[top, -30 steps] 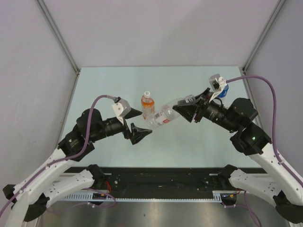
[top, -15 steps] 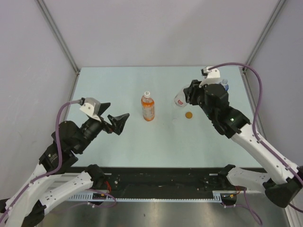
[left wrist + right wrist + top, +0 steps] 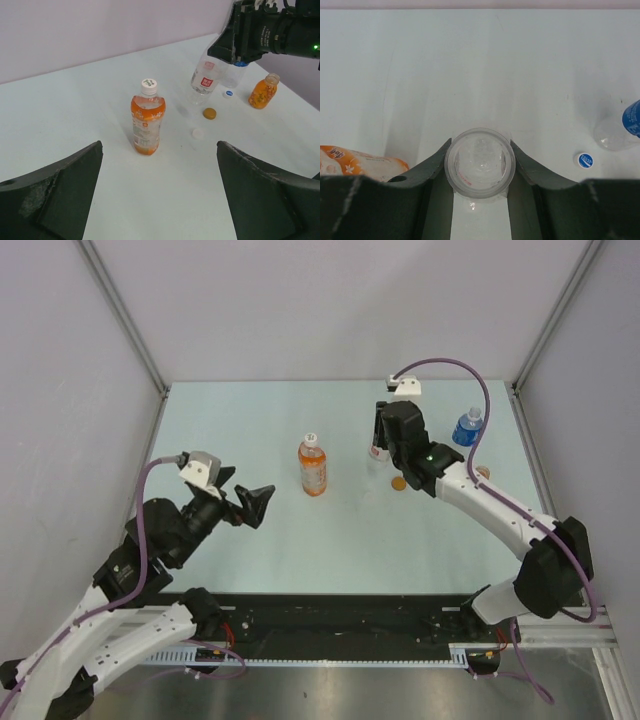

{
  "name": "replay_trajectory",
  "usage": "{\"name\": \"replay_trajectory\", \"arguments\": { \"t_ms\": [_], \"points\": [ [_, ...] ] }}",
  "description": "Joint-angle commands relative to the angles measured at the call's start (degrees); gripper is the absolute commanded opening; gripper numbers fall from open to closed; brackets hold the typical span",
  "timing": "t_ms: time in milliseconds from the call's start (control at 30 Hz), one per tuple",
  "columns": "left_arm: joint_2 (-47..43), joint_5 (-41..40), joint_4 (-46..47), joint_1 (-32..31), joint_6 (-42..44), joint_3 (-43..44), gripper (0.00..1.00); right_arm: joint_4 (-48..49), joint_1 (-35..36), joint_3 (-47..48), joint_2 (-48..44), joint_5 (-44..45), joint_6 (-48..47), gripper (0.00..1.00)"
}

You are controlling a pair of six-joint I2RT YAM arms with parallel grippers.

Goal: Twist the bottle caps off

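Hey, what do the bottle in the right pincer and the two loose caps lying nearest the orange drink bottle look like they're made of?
Clear bottle, gripped by the right pincer: thin see-through plastic, glossy; the table shows through its wall and open neck.
Orange cap: opaque plastic, probably, with a soft sheen on top.
White cap: likely the same plastic, matte-looking; too small to make out any ribbing.

centre: orange-drink bottle orange, fitted cap white with green print | upper right: clear bottle, red-and-white label | loose: orange cap, white cap, blue-marked white cap | right: blue-labelled bottle, small orange bottle | surface pale mint
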Motion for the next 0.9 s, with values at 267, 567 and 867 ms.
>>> {"name": "replay_trajectory", "arguments": {
  "t_ms": [267,567,867],
  "points": [
    [-0.5,0.6,1.2,0.3,-1.9,-3.1,1.0,4.3,-2.9,4.4,8.9,-1.5,2.9,0.26],
    [-0.2,2.0,1.9,0.3,-2.4,-4.6,1.0,4.6,-3.8,4.4,12.4,-3.7,4.4,0.26],
    [-0.1,2.0,2.2,0.3,-2.1,-4.8,1.0,4.0,-4.3,4.5,13.9,-4.8,5.2,0.31]
  ]
}}
